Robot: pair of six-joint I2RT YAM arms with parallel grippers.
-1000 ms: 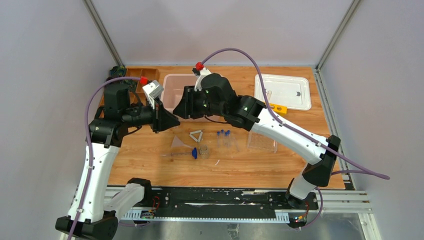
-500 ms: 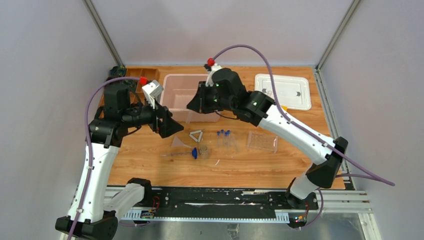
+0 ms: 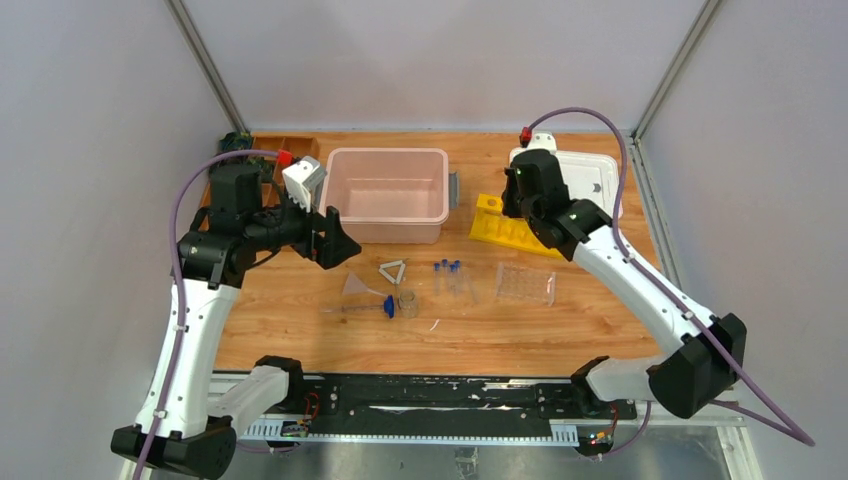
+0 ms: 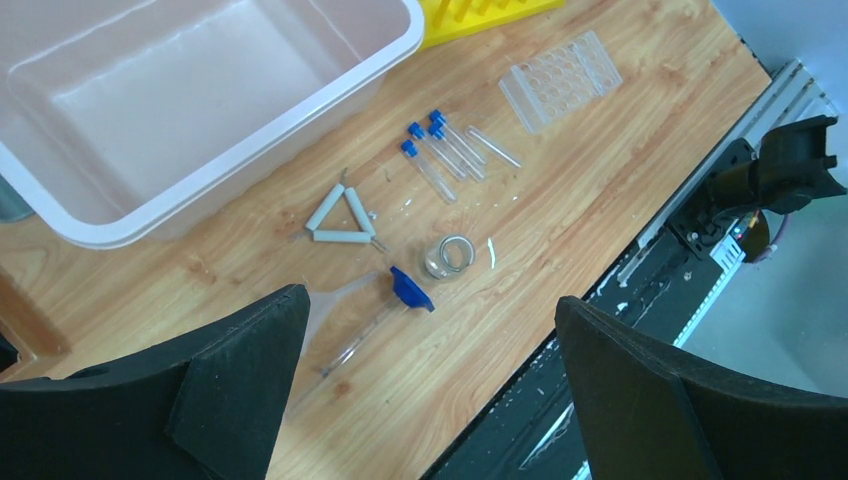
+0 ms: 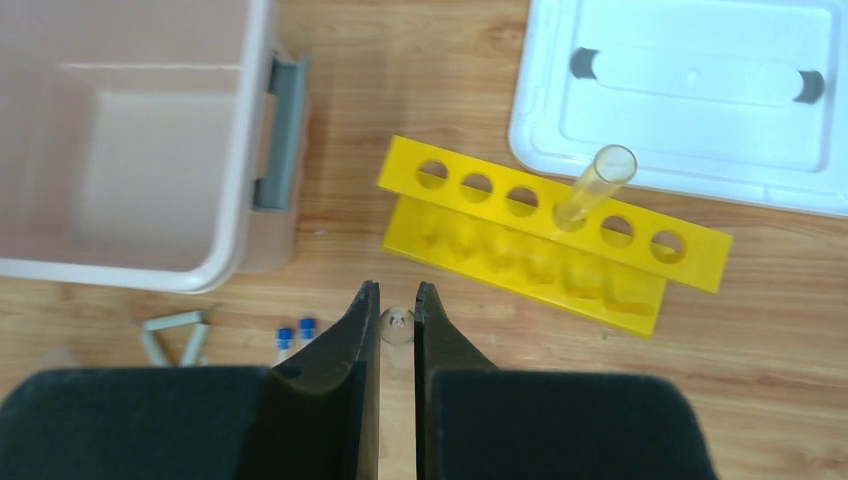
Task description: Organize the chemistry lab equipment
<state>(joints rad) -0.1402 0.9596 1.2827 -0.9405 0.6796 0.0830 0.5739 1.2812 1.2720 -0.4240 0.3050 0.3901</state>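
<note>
My right gripper (image 5: 397, 290) hangs above the table just in front of the yellow holed rack (image 5: 640, 235), shut on a clear glass tube (image 5: 397, 322) seen end-on between its jaws. Another clear tube (image 5: 597, 180) stands tilted in one rack hole. My left gripper (image 4: 430, 300) is wide open and empty, high over the clear funnel (image 4: 330, 310) and the tiny beaker (image 4: 450, 257). Beside them lie the pale triangle (image 4: 340, 220), four blue-capped vials (image 4: 440, 145) and the clear vial tray (image 4: 560, 80). In the top view the rack (image 3: 510, 228) sits right of the bin.
A pink bin (image 3: 388, 195) with a grey handle stands at the back centre. A white lid (image 3: 570, 185) lies at the back right, behind the rack. A brown wooden tray (image 3: 270, 150) sits in the back left corner.
My right arm swung from over the pink bin to the right, above the yellow rack, and its jaws narrowed. The left jaws opened wide; that arm barely moved.
</note>
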